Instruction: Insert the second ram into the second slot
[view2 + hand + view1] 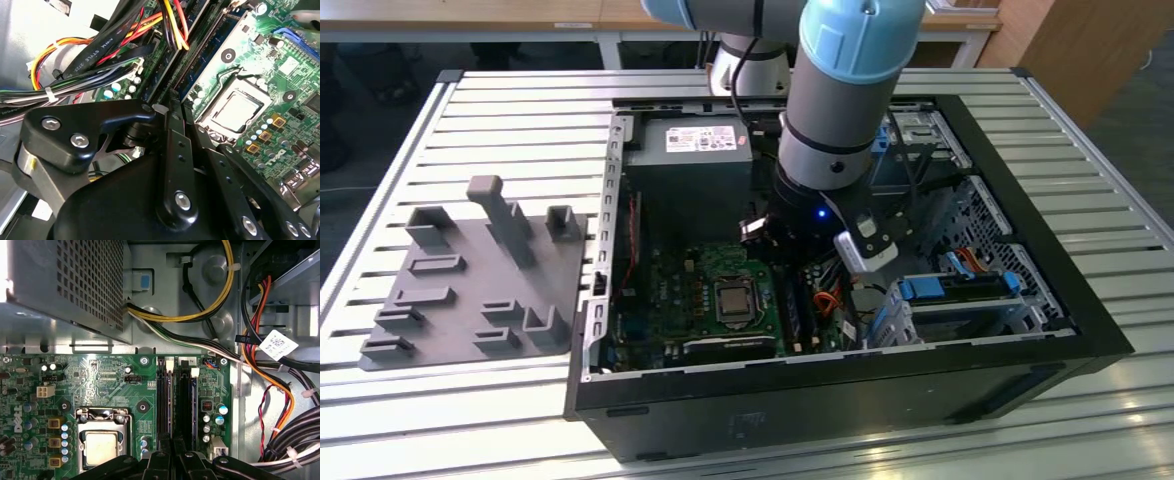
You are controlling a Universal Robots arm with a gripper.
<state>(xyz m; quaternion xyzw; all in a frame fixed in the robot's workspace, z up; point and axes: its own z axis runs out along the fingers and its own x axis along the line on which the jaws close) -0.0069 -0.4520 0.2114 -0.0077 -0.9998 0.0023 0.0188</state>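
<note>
My gripper (782, 256) is down inside the open computer case (1067, 330), over the motherboard (110, 380). In both wrist views its black fingers (165, 457) are pressed together, with nothing visible between them. Their tips (172, 107) hang just above the two parallel memory slots (166, 395), beside the processor socket (102, 442). A long dark strip, which looks like the second ram (186, 400), lies along the slot farther from the socket. I cannot tell how deep it sits.
Bundles of coloured cables (260, 365) run close beside the slots. The grey power supply (700, 140) sits at the back of the case and a drive cage (961, 295) at the exterior view's right. A grey holder block (474, 270) lies on the slatted table at the exterior view's left.
</note>
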